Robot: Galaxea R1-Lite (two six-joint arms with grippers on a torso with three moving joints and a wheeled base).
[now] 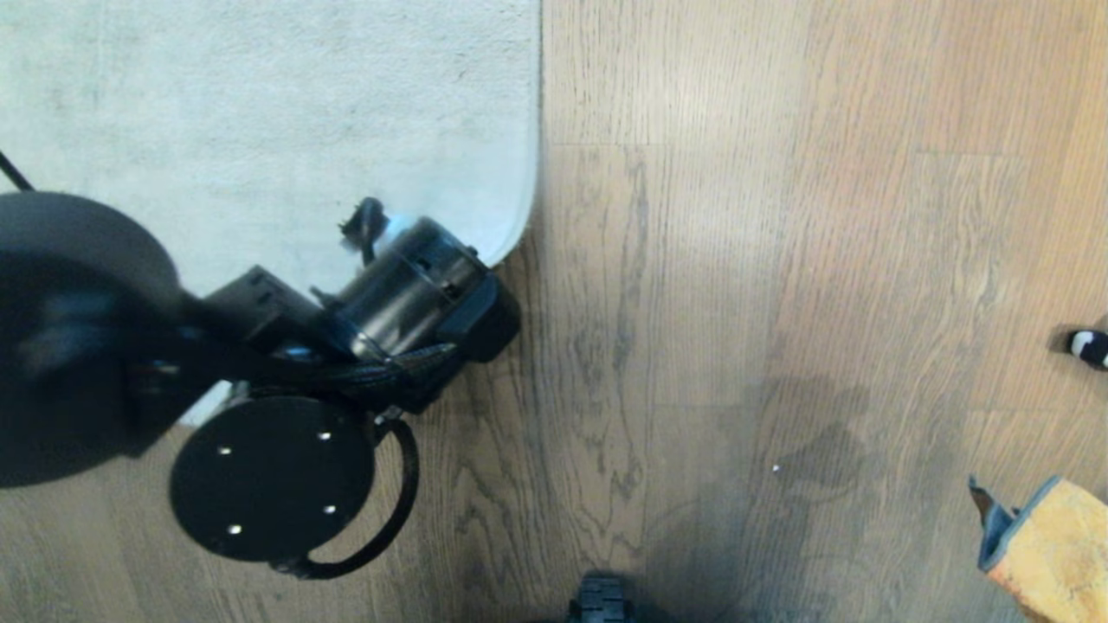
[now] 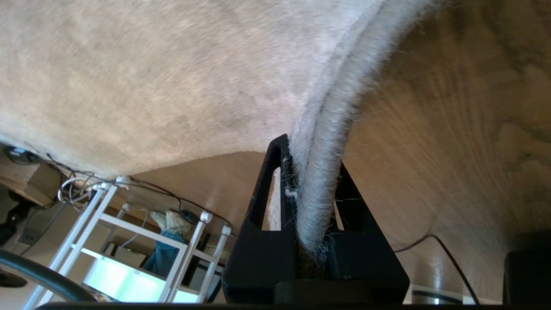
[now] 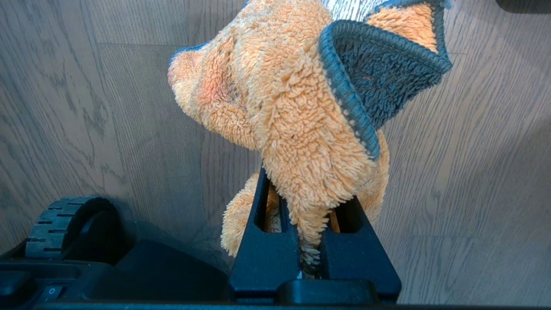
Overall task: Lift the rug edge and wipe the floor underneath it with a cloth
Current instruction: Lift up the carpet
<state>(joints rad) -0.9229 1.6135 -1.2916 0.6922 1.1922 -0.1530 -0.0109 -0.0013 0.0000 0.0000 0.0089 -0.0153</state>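
Note:
The pale rug (image 1: 260, 112) fills the upper left of the head view, and its straight rug edge (image 1: 535, 130) borders the wood floor (image 1: 736, 303). My left arm (image 1: 407, 285) reaches over the rug's near corner. In the left wrist view my left gripper (image 2: 312, 160) is shut on the furry rug edge (image 2: 344, 99), which is raised off the floor (image 2: 452, 129). My right gripper (image 3: 310, 189) is shut on the orange cloth (image 3: 292, 94) with blue-grey trim, above bare floor. The cloth (image 1: 1052, 545) also shows at the head view's lower right.
A white rack (image 2: 129, 232) and a dark cable (image 2: 447, 245) stand beyond the raised rug. A black-and-white object (image 1: 1089, 346) lies at the right edge of the floor. The base's wheel (image 3: 60, 224) sits close beside the right gripper.

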